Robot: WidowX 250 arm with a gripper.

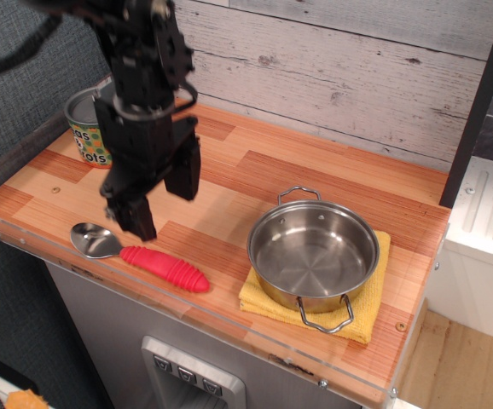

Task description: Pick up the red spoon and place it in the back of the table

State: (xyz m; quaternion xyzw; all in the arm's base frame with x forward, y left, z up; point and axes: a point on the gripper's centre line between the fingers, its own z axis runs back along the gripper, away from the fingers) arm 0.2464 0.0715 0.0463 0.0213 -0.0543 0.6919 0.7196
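The red spoon (pixel 148 257) lies near the front left edge of the wooden table (pixel 255 170), silver bowl to the left, ribbed red handle pointing right. My black gripper (pixel 161 200) hangs just above and behind the spoon, its two fingers spread open and empty. The left finger's tip (pixel 137 223) is close over the join of bowl and handle; whether it touches is unclear.
A tin can (pixel 89 128) with an orange and green label stands at the back left, partly hidden by my arm. A steel pot (pixel 313 251) sits on a yellow cloth (pixel 366 315) at the front right. A whitewashed plank wall backs the table.
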